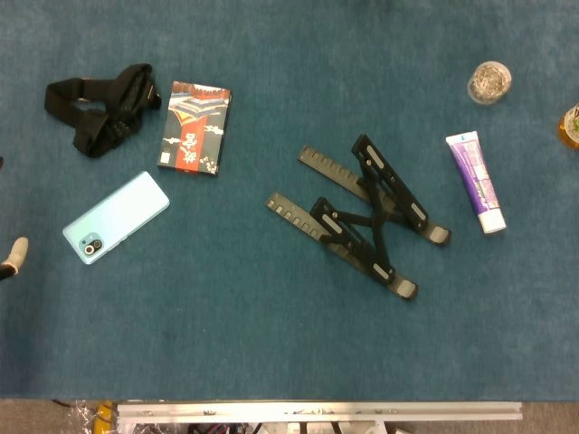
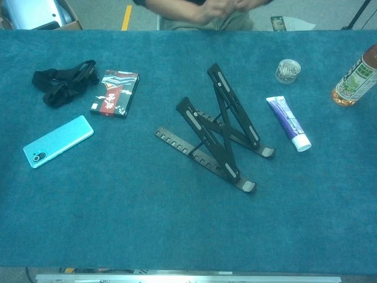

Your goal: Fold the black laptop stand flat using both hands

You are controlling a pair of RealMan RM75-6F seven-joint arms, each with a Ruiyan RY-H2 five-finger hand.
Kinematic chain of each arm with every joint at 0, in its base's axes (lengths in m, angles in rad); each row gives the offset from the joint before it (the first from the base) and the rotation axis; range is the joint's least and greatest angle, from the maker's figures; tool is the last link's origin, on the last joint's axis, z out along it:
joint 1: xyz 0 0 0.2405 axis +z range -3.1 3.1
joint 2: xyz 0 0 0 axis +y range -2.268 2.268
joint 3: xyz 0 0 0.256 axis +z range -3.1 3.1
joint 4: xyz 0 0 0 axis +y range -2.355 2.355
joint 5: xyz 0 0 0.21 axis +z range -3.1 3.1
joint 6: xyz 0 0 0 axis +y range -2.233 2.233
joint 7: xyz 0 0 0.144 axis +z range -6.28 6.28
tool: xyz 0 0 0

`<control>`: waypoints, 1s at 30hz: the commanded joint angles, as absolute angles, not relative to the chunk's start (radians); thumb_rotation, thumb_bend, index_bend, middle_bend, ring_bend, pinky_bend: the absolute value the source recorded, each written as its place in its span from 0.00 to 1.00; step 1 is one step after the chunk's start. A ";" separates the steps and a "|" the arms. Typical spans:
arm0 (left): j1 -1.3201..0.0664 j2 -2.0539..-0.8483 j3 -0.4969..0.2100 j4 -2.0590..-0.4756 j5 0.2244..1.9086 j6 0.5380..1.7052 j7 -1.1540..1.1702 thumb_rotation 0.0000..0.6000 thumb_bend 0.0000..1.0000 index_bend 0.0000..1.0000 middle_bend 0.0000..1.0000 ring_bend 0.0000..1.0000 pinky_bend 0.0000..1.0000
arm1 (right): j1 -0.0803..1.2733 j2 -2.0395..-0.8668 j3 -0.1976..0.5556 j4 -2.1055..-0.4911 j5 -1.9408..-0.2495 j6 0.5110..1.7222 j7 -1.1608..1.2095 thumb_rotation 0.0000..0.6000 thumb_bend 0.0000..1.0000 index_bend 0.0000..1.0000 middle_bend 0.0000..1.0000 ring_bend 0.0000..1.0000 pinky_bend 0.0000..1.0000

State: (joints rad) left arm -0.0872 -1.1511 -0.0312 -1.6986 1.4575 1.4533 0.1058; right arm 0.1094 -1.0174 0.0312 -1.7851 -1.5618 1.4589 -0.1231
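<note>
The black laptop stand [image 1: 366, 215] stands unfolded on the blue cloth right of centre, its two slotted base rails lying flat and its arms raised in an X. The chest view shows the laptop stand [image 2: 217, 128] propped up at an angle. Nothing touches it. A pale fingertip of my left hand [image 1: 13, 257] pokes in at the left edge of the head view, far from the stand; the remainder of that hand is out of frame. My right hand appears in neither view.
A light blue phone [image 1: 116, 217], a patterned black box [image 1: 194, 127] and a black strap [image 1: 104, 108] lie at the left. A purple tube [image 1: 476, 181], a small glass jar [image 1: 489, 82] and a drink bottle [image 2: 355, 76] sit at the right. A person sits behind the table's far edge [image 2: 206, 10].
</note>
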 commanded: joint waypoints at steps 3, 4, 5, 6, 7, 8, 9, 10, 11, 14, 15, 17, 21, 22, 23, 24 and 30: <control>-0.090 -1.156 -0.029 -1.691 1.451 1.441 0.101 1.00 0.28 0.00 0.00 0.00 0.00 | 0.117 -1.020 0.031 -1.791 -1.560 1.442 -0.127 0.82 0.35 0.05 0.17 0.05 0.15; -0.090 -1.156 -0.030 -1.690 1.452 1.443 0.101 1.00 0.29 0.00 0.00 0.00 0.00 | 0.119 -1.020 0.030 -1.792 -1.562 1.439 -0.125 0.82 0.35 0.05 0.17 0.05 0.15; -0.089 -1.156 -0.030 -1.690 1.456 1.448 0.100 1.00 0.28 0.00 0.00 0.00 0.00 | 0.121 -1.020 0.029 -1.794 -1.566 1.436 -0.123 0.82 0.35 0.05 0.17 0.05 0.15; -0.088 -1.155 -0.031 -1.692 1.458 1.452 0.099 1.00 0.28 0.00 0.00 0.00 0.00 | 0.122 -1.020 0.028 -1.795 -1.570 1.435 -0.121 0.82 0.35 0.05 0.17 0.05 0.15; -0.088 -1.153 -0.033 -1.692 1.457 1.453 0.098 1.00 0.28 0.00 0.00 0.00 0.00 | 0.124 -1.019 0.028 -1.796 -1.573 1.432 -0.118 0.82 0.35 0.05 0.17 0.05 0.15; -0.088 -1.151 -0.033 -1.691 1.457 1.454 0.098 1.00 0.28 0.00 0.00 0.00 0.00 | 0.127 -1.018 0.028 -1.797 -1.574 1.428 -0.115 0.82 0.35 0.05 0.17 0.05 0.15; -0.088 -1.148 -0.033 -1.692 1.457 1.455 0.098 1.00 0.28 0.00 0.00 0.00 0.00 | 0.132 -1.017 0.028 -1.798 -1.575 1.421 -0.112 0.82 0.35 0.05 0.17 0.05 0.15; -0.088 -1.146 -0.034 -1.694 1.455 1.454 0.098 1.00 0.28 0.00 0.00 0.00 0.00 | 0.136 -1.016 0.029 -1.799 -1.575 1.414 -0.113 0.82 0.35 0.05 0.17 0.05 0.15; -0.088 -1.143 -0.035 -1.695 1.454 1.454 0.098 1.00 0.28 0.00 0.00 0.00 0.00 | 0.140 -1.015 0.029 -1.800 -1.576 1.408 -0.115 0.82 0.35 0.05 0.17 0.05 0.15; -0.090 -1.133 -0.037 -1.699 1.456 1.455 0.096 1.00 0.28 0.00 0.00 0.00 0.00 | 0.161 -1.015 0.032 -1.809 -1.578 1.376 -0.127 0.82 0.34 0.05 0.17 0.05 0.15; -0.091 -1.130 -0.038 -1.700 1.456 1.455 0.095 1.00 0.28 0.00 0.00 0.00 0.00 | 0.170 -1.015 0.033 -1.813 -1.576 1.363 -0.133 0.82 0.32 0.04 0.16 0.05 0.15; -0.093 -1.123 -0.040 -1.704 1.456 1.452 0.095 1.00 0.28 0.00 0.00 0.00 0.00 | 0.193 -1.017 0.038 -1.822 -1.572 1.327 -0.150 0.82 0.27 0.04 0.15 0.04 0.15; -0.098 -1.110 -0.041 -1.708 1.453 1.443 0.094 1.00 0.29 0.00 0.00 0.00 0.00 | 0.240 -1.033 0.042 -1.843 -1.552 1.246 -0.185 0.84 0.15 0.00 0.13 0.04 0.15; -0.100 -1.106 -0.042 -1.707 1.451 1.439 0.094 1.00 0.28 0.00 0.00 0.00 0.00 | 0.253 -1.041 0.044 -1.847 -1.539 1.221 -0.194 0.85 0.14 0.00 0.12 0.04 0.15; -0.101 -1.103 -0.042 -1.707 1.451 1.437 0.094 1.00 0.29 0.00 0.00 0.00 0.00 | 0.264 -1.047 0.046 -1.849 -1.529 1.202 -0.202 0.86 0.12 0.00 0.12 0.04 0.15; -0.102 -1.099 -0.042 -1.708 1.451 1.436 0.094 1.00 0.28 0.00 0.00 0.00 0.00 | 0.278 -1.058 0.050 -1.849 -1.513 1.179 -0.214 0.87 0.10 0.00 0.11 0.03 0.15; -0.102 -1.087 -0.044 -1.714 1.449 1.436 0.087 1.00 0.28 0.00 0.00 0.00 0.00 | 0.329 -1.159 0.073 -1.823 -1.448 1.124 -0.296 0.89 0.03 0.00 0.07 0.00 0.15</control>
